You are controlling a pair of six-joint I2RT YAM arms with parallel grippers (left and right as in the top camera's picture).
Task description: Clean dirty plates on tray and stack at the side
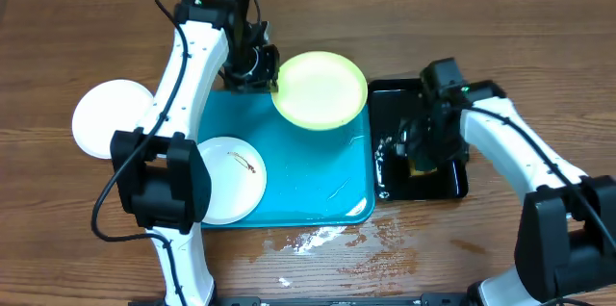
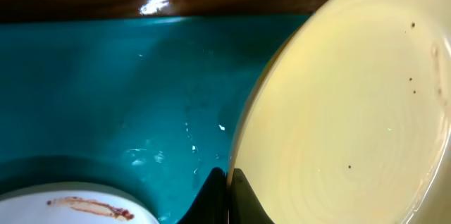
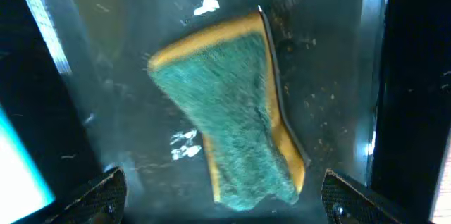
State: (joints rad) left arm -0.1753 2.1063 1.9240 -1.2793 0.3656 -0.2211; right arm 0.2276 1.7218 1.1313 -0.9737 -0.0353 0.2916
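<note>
left tool (image 2: pixel 227 182) pinching rim of yellow-green plate (image 1: pixel 320 89) over far edge of turquoise tray (image 1: pixel 318 181); smeared white plate (image 1: pixel 236 176) on it, clean white plate (image 1: pixel 106 118) on table (image 1: pixel 77 37) beside; right tool (image 3: pixel 224 194) spread above sponge (image 3: pixel 225 111) in black tray (image 1: pixel 452 183).

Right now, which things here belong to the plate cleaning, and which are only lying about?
Belong to the job: yellow-green plate, smeared white plate, plain white plate on the table, blue tray, sponge, black tray under the sponge.
Only lying about: wet splashes on the table.
</note>
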